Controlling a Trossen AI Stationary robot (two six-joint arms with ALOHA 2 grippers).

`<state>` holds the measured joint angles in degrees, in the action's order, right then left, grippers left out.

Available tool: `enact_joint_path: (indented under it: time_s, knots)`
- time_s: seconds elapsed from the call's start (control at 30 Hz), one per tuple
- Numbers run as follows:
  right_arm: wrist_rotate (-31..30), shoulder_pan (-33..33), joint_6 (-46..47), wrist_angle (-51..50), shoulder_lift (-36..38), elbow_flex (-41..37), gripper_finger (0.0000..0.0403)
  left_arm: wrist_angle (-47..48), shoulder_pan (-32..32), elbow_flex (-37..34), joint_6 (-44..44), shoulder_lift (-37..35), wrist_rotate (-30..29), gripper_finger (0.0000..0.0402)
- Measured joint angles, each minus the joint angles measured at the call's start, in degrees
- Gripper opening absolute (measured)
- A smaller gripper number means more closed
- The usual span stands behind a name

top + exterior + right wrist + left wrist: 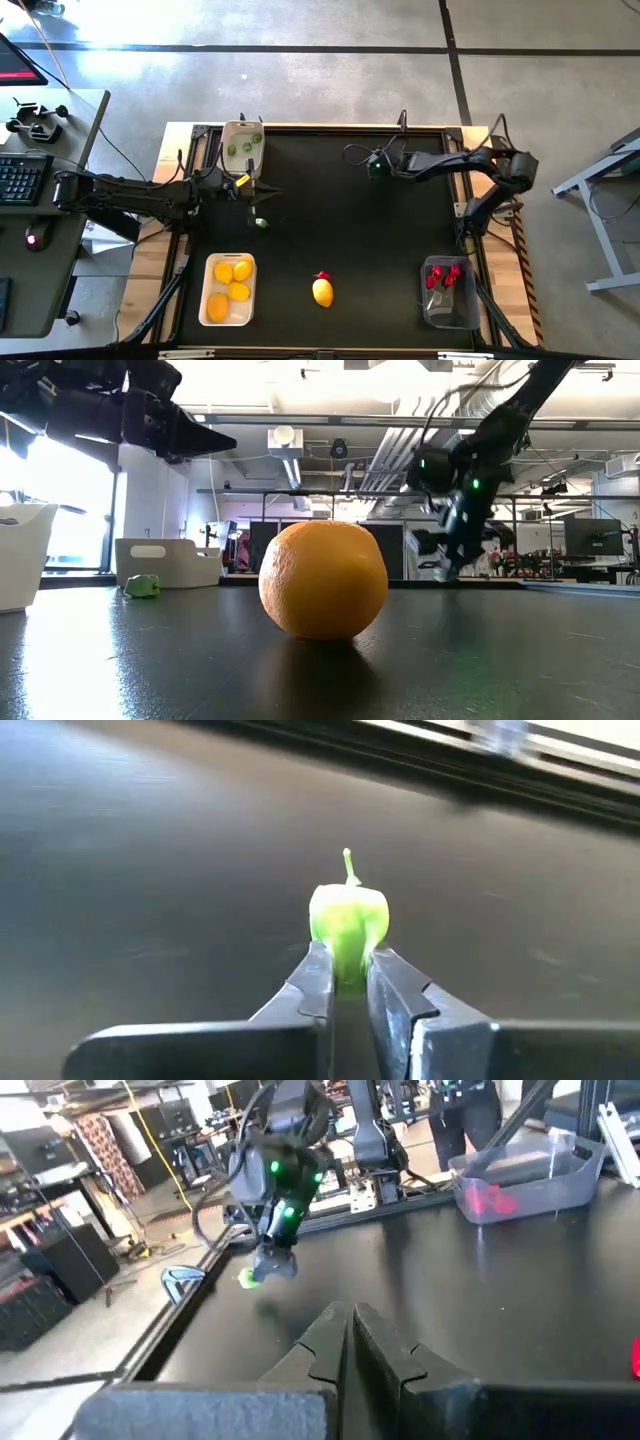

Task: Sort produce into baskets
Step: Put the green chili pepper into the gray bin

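My right gripper (378, 166) is at the table's far middle, shut on a small green pepper-like piece (347, 915) with a thin stem. My left gripper (250, 190) hovers shut and holding nothing near the beige tub (243, 148), which holds green pieces. Another green piece (261, 222) lies on the mat just near of the left gripper. An orange and a red piece (322, 276) lie together on the mat at the near middle. My right gripper pinches the green piece between its two fingers (312, 982), on the two sides of its body (347, 952), the stem end pointing away from the fingers. The fingers slant down from the table's right side. Whether the piece rests on the mat, I cannot tell.
A white tray (230, 290) with several lemons stands at the near left. A transparent bin (448, 292) with red pieces stands at the near right. The black mat (340, 220) between the arms is open room.
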<state>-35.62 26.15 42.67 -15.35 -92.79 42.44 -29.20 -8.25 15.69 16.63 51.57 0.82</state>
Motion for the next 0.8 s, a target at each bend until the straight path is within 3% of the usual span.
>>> enact_joint_path:
  time_s: [0.1,0.23,0.37,0.57,0.8]
  knots:
    - [5.2,-3.4,-5.8,3.6,3.0,0.5,0.0025,4.9,0.0,2.2,2.0,0.0,1.0,0.0009]
    - [16.0,-8.3,-21.6,17.3,6.1,0.7,0.0026,13.4,0.0,5.8,1.0,0.7,2.6,0.0005]
    - [24.6,-14.1,-34.8,26.6,6.2,0.7,0.0027,14.8,0.2,6.6,-1.4,3.0,4.9,0.0004]
    - [22.1,-21.7,-46.5,29.8,6.2,0.7,0.0027,9.6,0.5,6.9,-1.4,8.1,3.6,0.0037]
    - [21.9,-24.5,-51.8,33.6,6.2,0.7,0.0028,-2.6,1.5,6.9,-1.5,14.6,3.5,0.0097]
